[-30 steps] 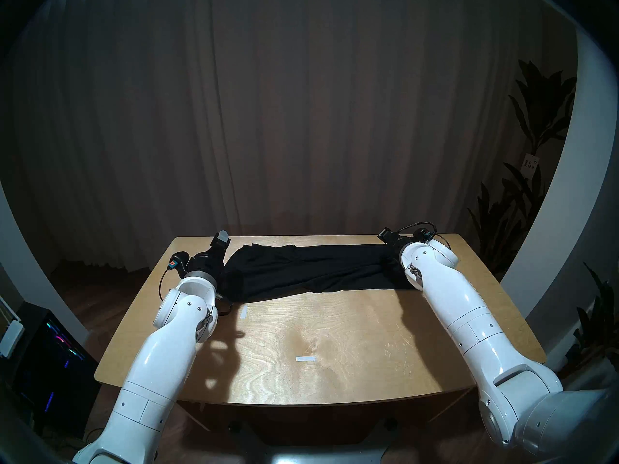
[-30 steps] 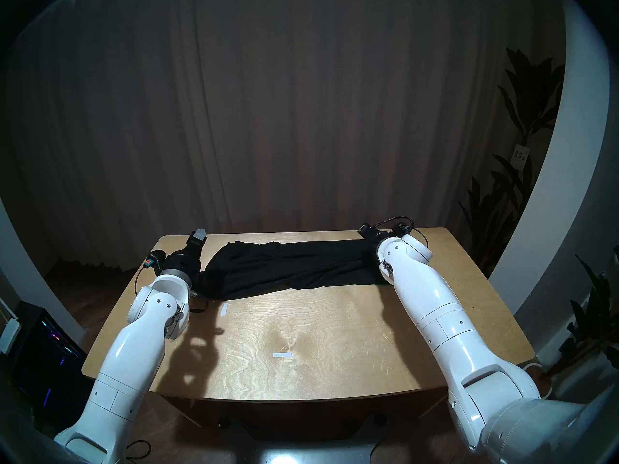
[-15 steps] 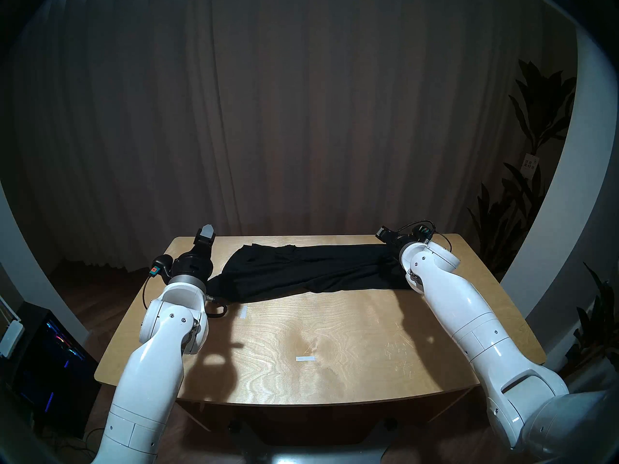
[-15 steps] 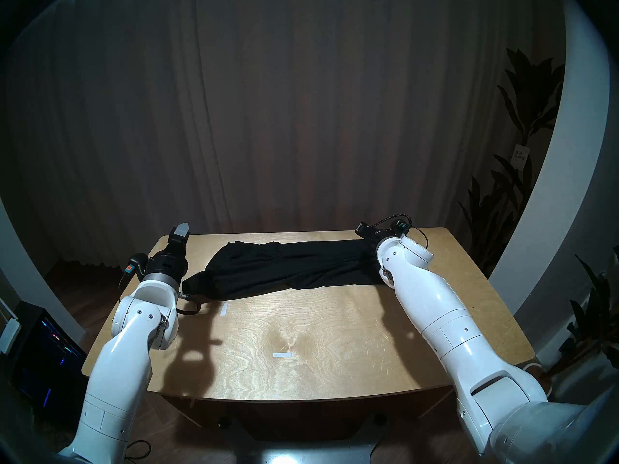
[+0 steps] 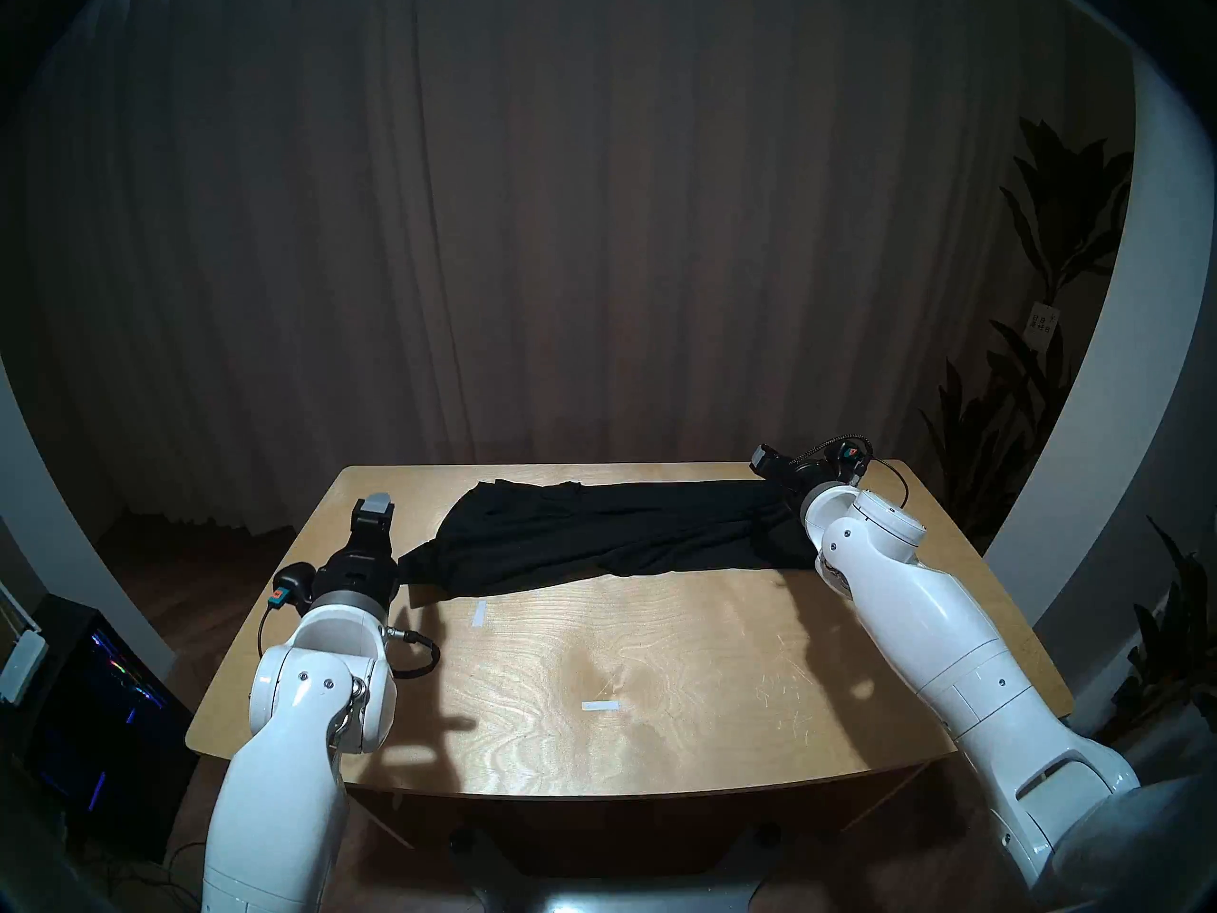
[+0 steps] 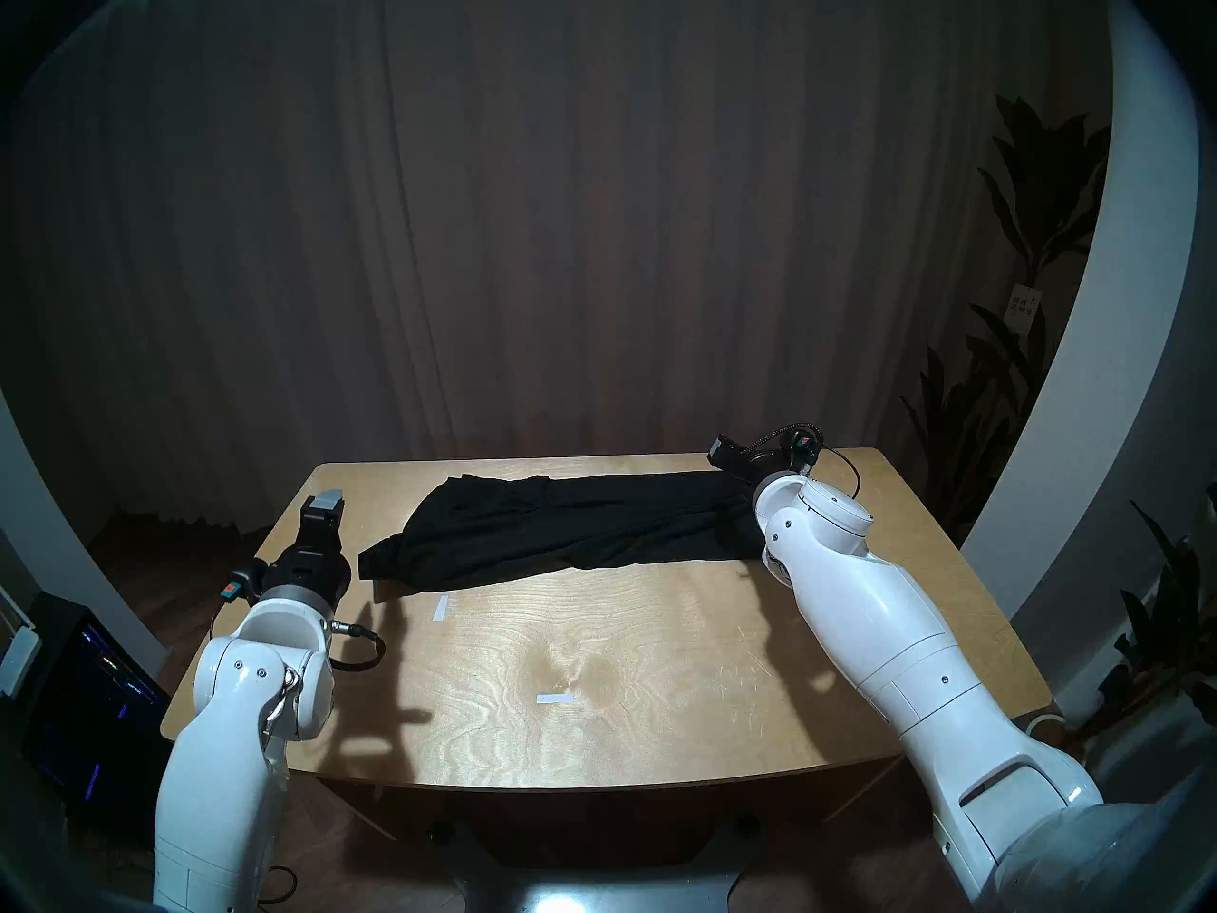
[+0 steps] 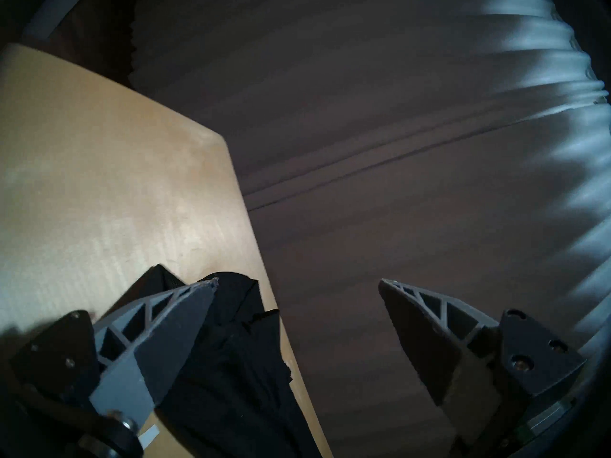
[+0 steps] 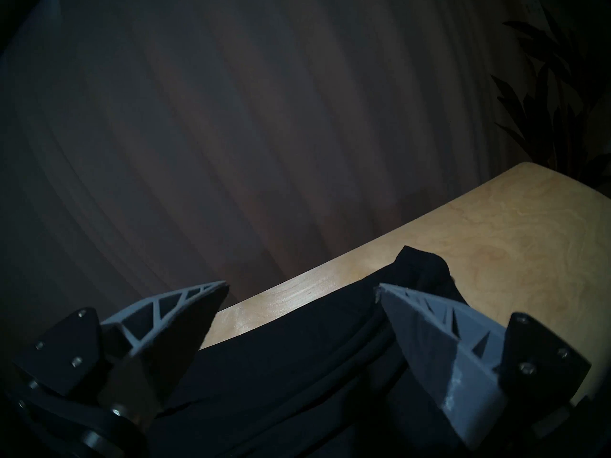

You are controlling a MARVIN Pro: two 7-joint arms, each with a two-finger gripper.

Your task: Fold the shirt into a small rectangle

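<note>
The black shirt (image 5: 612, 529) lies as a long, creased band across the far half of the wooden table (image 5: 658, 661), with a sleeve end pointing left. My left gripper (image 5: 377, 504) hovers just left of that sleeve. It is open and empty in the left wrist view (image 7: 297, 281), where the shirt (image 7: 238, 364) lies beside the left finger. My right gripper (image 5: 762, 460) hangs over the shirt's far right end. In the right wrist view it is open (image 8: 302, 285) with nothing between the fingers, and the shirt (image 8: 297, 381) lies under it.
Two small white tape strips (image 5: 479, 614) (image 5: 600, 705) are stuck to the table, in front of the shirt. A dark curtain hangs behind the table. Potted plants (image 5: 1027, 391) stand at the right, and a lit computer case (image 5: 99, 688) sits on the floor at the left.
My left arm has drawn back toward me and to the left, uncovering the shirt's left sleeve end. My right arm has shifted slightly to the right. The shirt has stayed put.
</note>
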